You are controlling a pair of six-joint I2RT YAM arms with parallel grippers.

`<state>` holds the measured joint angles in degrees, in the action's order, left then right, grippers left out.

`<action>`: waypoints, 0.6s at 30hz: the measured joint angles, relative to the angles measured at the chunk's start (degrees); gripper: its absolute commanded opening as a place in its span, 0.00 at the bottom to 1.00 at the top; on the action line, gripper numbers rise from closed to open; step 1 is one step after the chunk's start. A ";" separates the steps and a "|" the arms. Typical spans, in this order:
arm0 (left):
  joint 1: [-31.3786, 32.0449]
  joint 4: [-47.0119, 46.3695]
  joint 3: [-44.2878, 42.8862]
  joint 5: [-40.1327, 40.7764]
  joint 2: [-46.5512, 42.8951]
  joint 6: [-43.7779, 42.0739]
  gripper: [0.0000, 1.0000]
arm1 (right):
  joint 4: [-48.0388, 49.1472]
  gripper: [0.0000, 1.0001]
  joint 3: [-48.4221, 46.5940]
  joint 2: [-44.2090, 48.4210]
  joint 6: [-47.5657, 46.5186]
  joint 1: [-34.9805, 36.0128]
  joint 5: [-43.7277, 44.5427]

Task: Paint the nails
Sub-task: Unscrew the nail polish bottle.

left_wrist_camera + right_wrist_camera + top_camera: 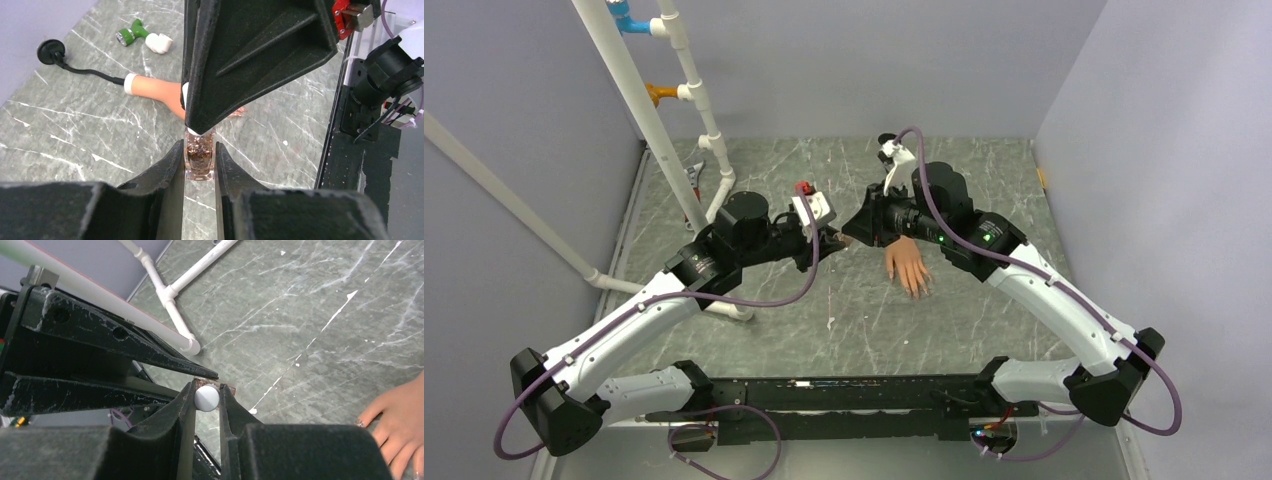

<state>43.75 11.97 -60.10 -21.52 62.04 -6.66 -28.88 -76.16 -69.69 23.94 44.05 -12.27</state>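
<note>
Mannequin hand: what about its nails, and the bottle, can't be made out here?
- Top view: nails on the mannequin hand too small to tell painted from bare.
- Left wrist view: the right gripper covers most of its fingers; no nail can be made out.
- Right wrist view: hand cut off by the right edge; bottle hidden behind its white cap and the left gripper.

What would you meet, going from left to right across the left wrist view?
Black cable disc → green-and-white fitting → brown glitter bottle. The mannequin hand overlaps these, so it is left out.
</note>
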 measured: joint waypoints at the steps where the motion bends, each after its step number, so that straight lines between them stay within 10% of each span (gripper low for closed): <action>1: 0.00 0.26 0.02 -0.26 0.00 0.00 0.00 | 0.26 0.00 0.39 0.22 -0.63 0.00 -0.35; 18: -0.07 1.75 0.20 -15.47 -0.48 -3.45 0.00 | 3.28 0.00 8.24 9.20 -18.43 0.02 -13.14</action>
<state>43.68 13.72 -59.90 -36.99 61.56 -10.11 -25.61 -67.92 -60.49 5.52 44.07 -25.41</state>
